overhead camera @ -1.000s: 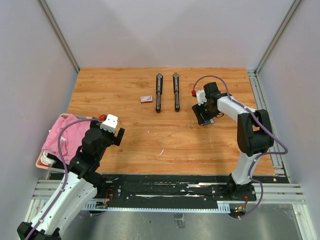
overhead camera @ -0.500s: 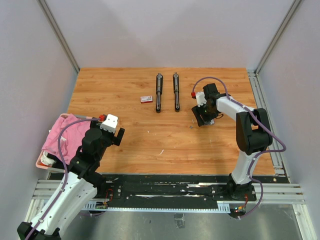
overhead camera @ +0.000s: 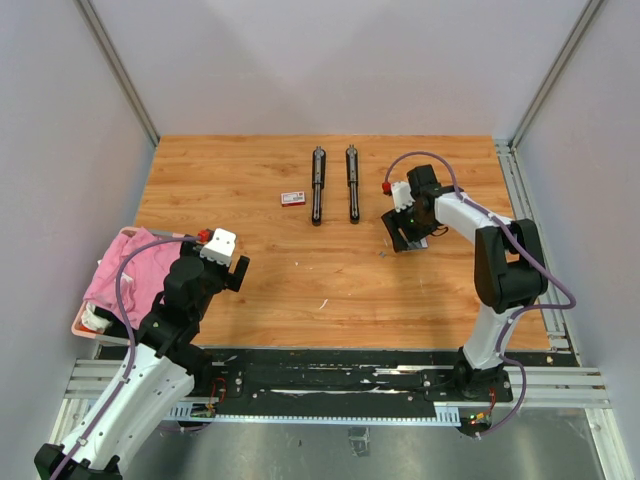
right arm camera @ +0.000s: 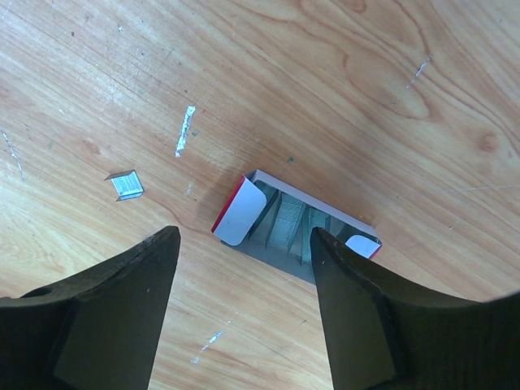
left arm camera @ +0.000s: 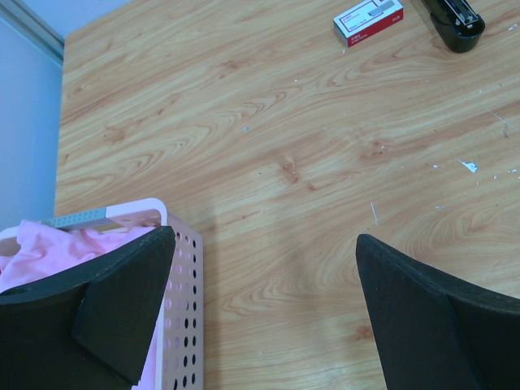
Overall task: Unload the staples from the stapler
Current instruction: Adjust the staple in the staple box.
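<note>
Two long black staplers (overhead camera: 317,186) (overhead camera: 352,183) lie side by side at the far middle of the table; the tip of one shows in the left wrist view (left arm camera: 457,15). My right gripper (right arm camera: 242,236) hangs open just above an opened red-and-white box (right arm camera: 302,230) with grey staples in rows inside. Loose staples lie left of it: a small folded piece (right arm camera: 127,185) and a thin strip (right arm camera: 185,130). In the top view this gripper (overhead camera: 403,238) is right of the staplers. My left gripper (left arm camera: 262,240) stands open over bare wood at the near left, holding nothing.
A closed red-and-white box (overhead camera: 293,198) (left arm camera: 368,20) lies left of the staplers. A pink perforated basket (left arm camera: 183,272) with pink cloth (overhead camera: 140,268) sits at the near left edge. Tiny silvery bits (left arm camera: 467,166) dot the wood. Grey walls surround the table.
The right gripper's jaws have spread a little wider and it has shifted slightly over the opened box. The left arm has not moved.
</note>
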`<state>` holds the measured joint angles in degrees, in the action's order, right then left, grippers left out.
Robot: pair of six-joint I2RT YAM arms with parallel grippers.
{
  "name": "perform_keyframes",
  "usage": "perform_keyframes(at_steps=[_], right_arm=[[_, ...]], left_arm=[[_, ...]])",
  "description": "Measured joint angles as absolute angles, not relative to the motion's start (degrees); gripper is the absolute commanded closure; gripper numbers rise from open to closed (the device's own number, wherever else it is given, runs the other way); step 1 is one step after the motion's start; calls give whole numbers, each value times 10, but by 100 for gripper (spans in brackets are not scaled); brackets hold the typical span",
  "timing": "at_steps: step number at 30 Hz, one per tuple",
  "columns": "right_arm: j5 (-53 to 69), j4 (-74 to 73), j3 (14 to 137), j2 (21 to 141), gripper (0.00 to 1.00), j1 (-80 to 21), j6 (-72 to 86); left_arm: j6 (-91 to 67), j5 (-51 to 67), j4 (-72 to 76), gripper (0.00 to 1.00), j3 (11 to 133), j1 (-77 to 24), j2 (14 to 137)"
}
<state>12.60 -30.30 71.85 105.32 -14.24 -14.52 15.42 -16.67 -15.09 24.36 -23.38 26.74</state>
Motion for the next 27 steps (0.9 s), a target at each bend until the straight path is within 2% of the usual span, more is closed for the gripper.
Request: perform_keyframes(at_steps=[27], right_arm=[[103, -304, 719, 1052, 28, -126, -146]], left_arm=[[155, -167, -151, 2, 243, -234, 267]])
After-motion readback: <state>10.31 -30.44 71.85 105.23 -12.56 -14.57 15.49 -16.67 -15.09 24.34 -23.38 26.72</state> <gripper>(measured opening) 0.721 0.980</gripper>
